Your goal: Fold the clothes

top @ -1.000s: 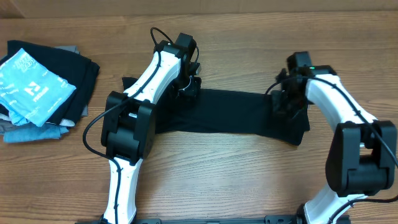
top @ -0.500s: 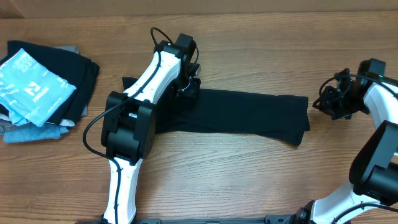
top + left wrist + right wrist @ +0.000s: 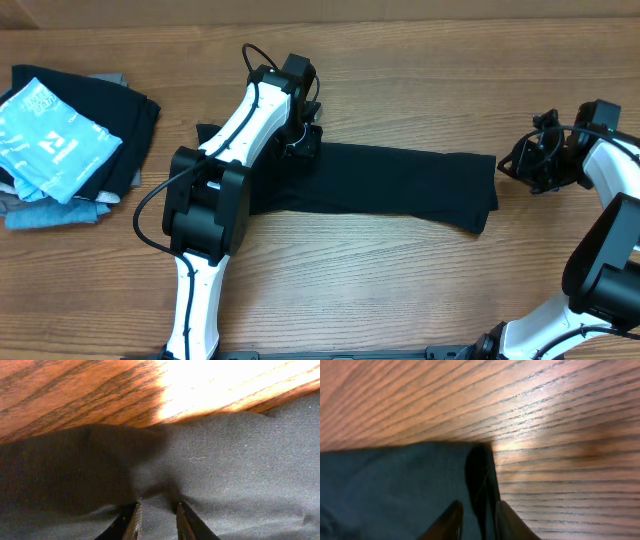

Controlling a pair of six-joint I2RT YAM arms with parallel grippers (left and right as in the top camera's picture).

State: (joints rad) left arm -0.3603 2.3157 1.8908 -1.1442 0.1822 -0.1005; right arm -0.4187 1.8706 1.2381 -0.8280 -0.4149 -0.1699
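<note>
Tools: left tool (image 3: pixel 299 143) and right tool (image 3: pixel 510 168), both black and two-fingered, one at each end of the black T-shirt (image 3: pixel 400 180).
Pile of garments (image 3: pixel 135 120): well to the left of the left tool, apart from it, on the table (image 3: pixel 400 60); a light-blue garment (image 3: pixel 55 135) with white print lies on top, with dark, grey and blue pieces beneath.
Left arm (image 3: pixel 240 125): white and black, reaching up and to the right across the table to the shirt's left end.
Left tool, wrist view (image 3: pixel 157 520): fingertips (image 3: pixel 132 521) rest on the cloth a small way apart, and a ridge of fabric rises into the gap between them; whether they still pinch it cannot be told.
Black T-shirt, position: a long flat band on the table between the two tools, its left end under the left tool and its right end near the right tool but clear of it.
Black T-shirt, surface (image 3: pixel 225 460): soft plain weave, creased toward the left tool's fingertips.
Right tool, wrist view (image 3: pixel 480 520): released, fingers (image 3: pixel 451 521) parted with nothing gripped; the shirt's end (image 3: pixel 395 485) lies just ahead of it.
Right arm (image 3: pixel 612 165): white and black, to the right of the right tool, coming in from the table's front edge.
</note>
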